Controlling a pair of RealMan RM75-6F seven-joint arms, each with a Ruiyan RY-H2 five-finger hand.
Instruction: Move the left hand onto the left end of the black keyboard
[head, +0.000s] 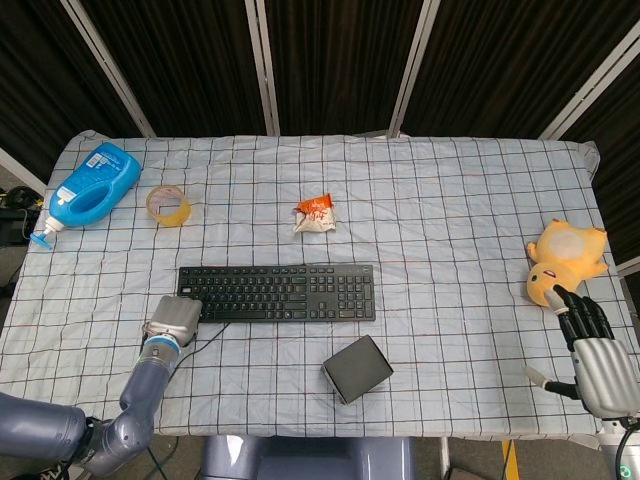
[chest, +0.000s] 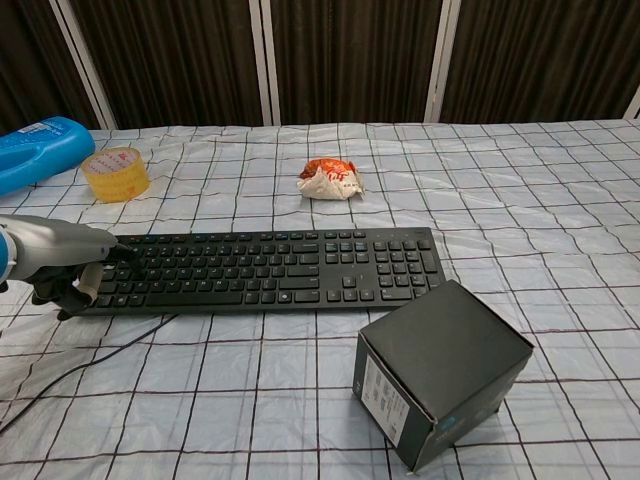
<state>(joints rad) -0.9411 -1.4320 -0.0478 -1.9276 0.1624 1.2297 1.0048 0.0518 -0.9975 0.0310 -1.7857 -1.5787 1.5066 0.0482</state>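
Note:
The black keyboard (head: 280, 292) (chest: 270, 270) lies across the middle of the checked cloth, its cable trailing off toward the front left. My left hand (head: 172, 319) (chest: 62, 262) sits at the keyboard's left end, overlapping its near-left corner, fingers curled down with nothing held. Whether the fingers press the keys is not clear. My right hand (head: 596, 356) hangs at the table's front right corner, fingers extended and empty, just below a yellow plush toy (head: 564, 258).
A black box (head: 357, 368) (chest: 443, 371) stands in front of the keyboard's right end. An orange snack packet (head: 315, 213) (chest: 329, 178) lies behind the keyboard. A yellow tape roll (head: 168, 206) (chest: 115, 173) and a blue bottle (head: 87, 184) (chest: 40, 147) are at the back left.

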